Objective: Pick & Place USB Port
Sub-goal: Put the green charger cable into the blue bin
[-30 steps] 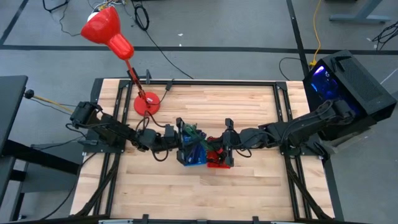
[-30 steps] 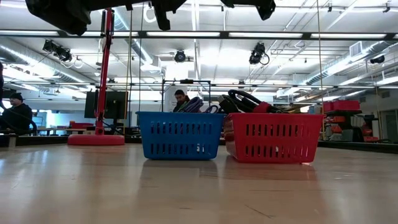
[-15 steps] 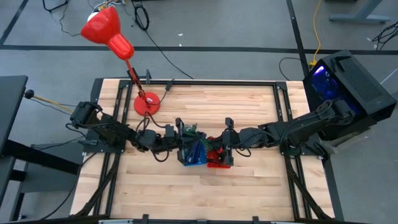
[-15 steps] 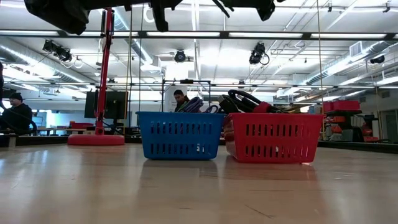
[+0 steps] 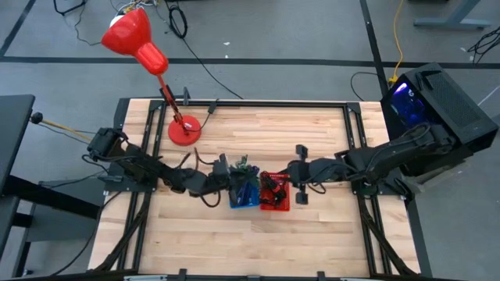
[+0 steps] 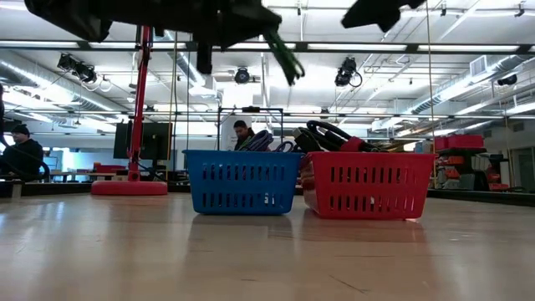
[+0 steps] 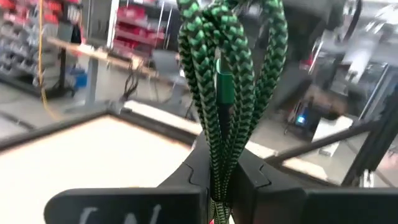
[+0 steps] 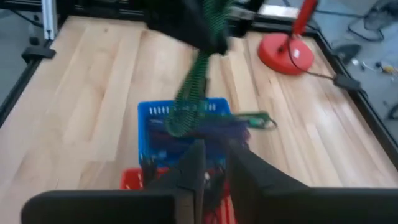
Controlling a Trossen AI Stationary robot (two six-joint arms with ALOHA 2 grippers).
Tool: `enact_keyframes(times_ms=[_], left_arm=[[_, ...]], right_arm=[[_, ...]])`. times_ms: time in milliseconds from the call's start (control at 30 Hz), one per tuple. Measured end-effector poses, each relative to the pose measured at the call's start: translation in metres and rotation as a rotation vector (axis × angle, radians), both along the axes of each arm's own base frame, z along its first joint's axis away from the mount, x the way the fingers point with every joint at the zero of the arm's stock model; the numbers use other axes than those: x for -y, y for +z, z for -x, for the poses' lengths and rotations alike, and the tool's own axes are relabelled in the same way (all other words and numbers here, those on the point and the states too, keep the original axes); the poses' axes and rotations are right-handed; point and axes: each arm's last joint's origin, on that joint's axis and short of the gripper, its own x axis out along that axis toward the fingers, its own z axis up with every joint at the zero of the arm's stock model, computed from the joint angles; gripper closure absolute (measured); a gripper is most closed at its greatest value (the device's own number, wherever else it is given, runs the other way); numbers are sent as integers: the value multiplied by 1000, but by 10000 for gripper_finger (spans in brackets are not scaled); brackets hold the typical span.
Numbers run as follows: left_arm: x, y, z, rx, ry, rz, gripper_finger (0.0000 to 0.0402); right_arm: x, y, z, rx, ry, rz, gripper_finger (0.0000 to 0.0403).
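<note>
While both arms reach in over the middle of the tabletop (image 5: pixel 312 133), the scene stands thus:

Left gripper: the left gripper (image 7: pixel 222 174) has its fingers pressed together on a green braided cable (image 7: pixel 227 81); in the high view the left gripper (image 5: pixel 221 176) sits just beside the blue basket's left edge.

Green braided cable: folded into a bundle of loops, pinched between the fingers; in the right wrist view the cable (image 8: pixel 198 81) hangs down to the blue basket. In the low view it (image 6: pixel 282 55) slants in the air above the basket.

Blue basket: the blue basket (image 5: pixel 244 200) stands on the tabletop with cables piled in it, touching or just beside the red basket (image 5: pixel 274 201).

Red basket: also filled with dark cables, to the right of the blue one; in the low view the red basket (image 6: pixel 368 184) stands level with the blue basket (image 6: pixel 241 181).

Right gripper: the right gripper (image 5: pixel 301 173) is beside the red basket's right edge, holding nothing; its fingers (image 8: pixel 190 165) are nearly together.

Red lamp: the red lamp (image 5: pixel 137 39) has its base on the tabletop's far left part, well apart from the baskets.

Room: a person (image 6: pixel 242 131) shows behind the blue basket.
</note>
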Motion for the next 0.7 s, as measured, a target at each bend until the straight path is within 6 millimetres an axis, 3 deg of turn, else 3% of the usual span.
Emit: enact_keyframes(times_ms=[267, 700], left_arm=[[7, -22, 7, -209, 20, 116, 374], [4, -40, 10, -339, -9, 288, 374]], right_arm=[[11, 11, 28, -44, -112, -17, 343], [12, 11, 30, -49, -118, -8, 351]])
